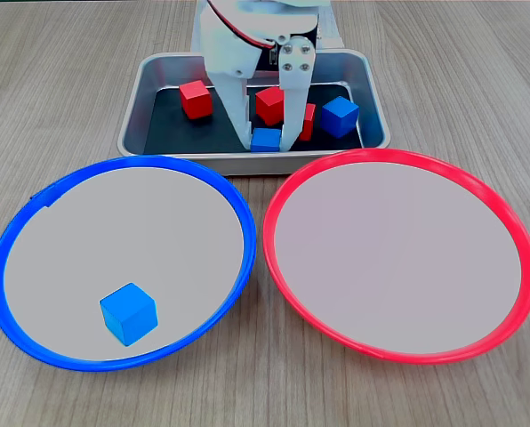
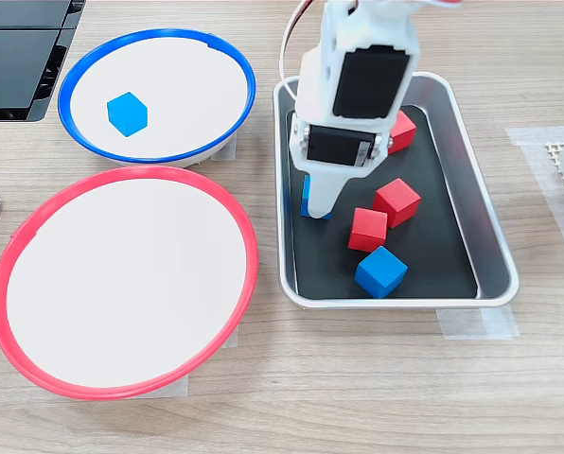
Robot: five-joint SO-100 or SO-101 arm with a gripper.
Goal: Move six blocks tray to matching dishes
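Blue-rimmed dish [image 1: 16, 231]: nearest the camera in a fixed view, on the left of the wooden table [image 1: 52, 80]; one blue cube [image 1: 129, 313] lies inside, near the dish's front edge.
Red-rimmed dish [image 1: 523, 240]: beside the blue-rimmed one on the right in the same view, rims almost touching; pale inside.
Tray [image 1: 247, 163]: silver with a dark bottom, just behind both dishes, its front rim close to where they meet.
Blocks in the tray: a second blue cube [image 1: 266, 140] near the front rim; a third blue cube [image 1: 340, 116] towards the right end; a red cube [image 1: 195, 99] at the left; a red cube [image 1: 269, 104] mid-tray; another red cube [image 1: 308, 122] partly hidden behind a claw finger.
Claw [image 1: 267, 142]: white, reaching down into the tray, its two fingers set either side of the blue cube by the front rim, narrowly apart; whether they press on the cube cannot be told.
Dark flat objects [image 2: 17, 57]: at the table's far left corner in the other fixed view.
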